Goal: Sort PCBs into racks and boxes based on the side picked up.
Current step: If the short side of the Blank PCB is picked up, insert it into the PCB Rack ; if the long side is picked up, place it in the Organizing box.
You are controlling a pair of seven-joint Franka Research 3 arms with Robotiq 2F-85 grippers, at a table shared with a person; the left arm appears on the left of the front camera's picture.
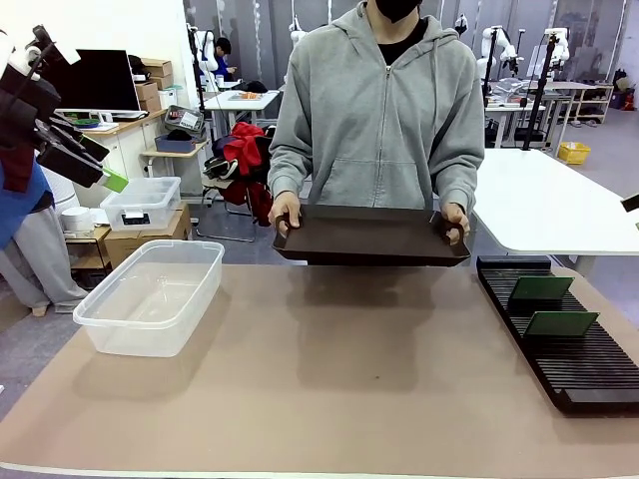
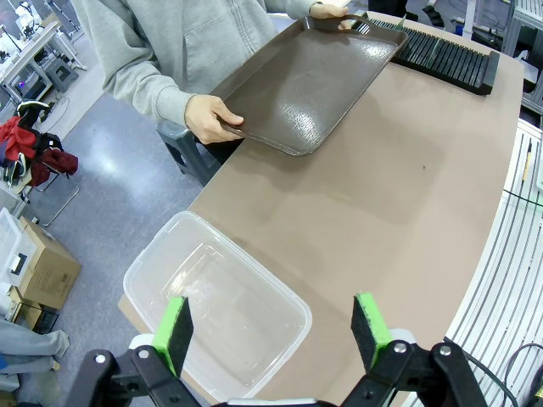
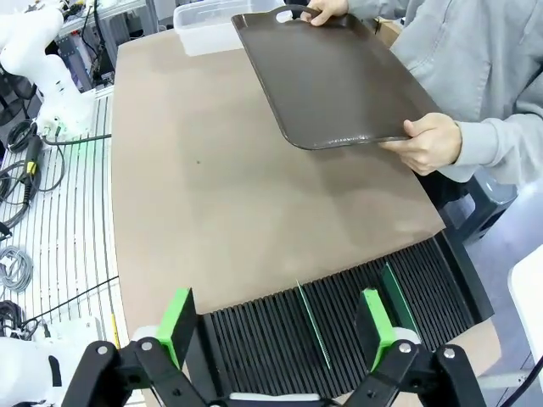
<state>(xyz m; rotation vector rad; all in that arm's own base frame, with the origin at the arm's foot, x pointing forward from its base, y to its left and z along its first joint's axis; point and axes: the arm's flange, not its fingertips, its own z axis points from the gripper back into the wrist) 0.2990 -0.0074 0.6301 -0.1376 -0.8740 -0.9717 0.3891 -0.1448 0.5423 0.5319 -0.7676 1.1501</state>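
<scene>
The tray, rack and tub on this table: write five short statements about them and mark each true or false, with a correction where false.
1. The person holds the dark brown tray with both hands, above the table's far edge. True.
2. Both green PCBs lie inside the clear tub. False: they stand in the slots of the black rack; the tub holds nothing.
3. The left gripper hangs open above the tub. True.
4. The right gripper is clamped on a board. False: its jaws stand open over the rack, holding nothing.
5. The tray carries a board. False: its surface is bare.
</scene>
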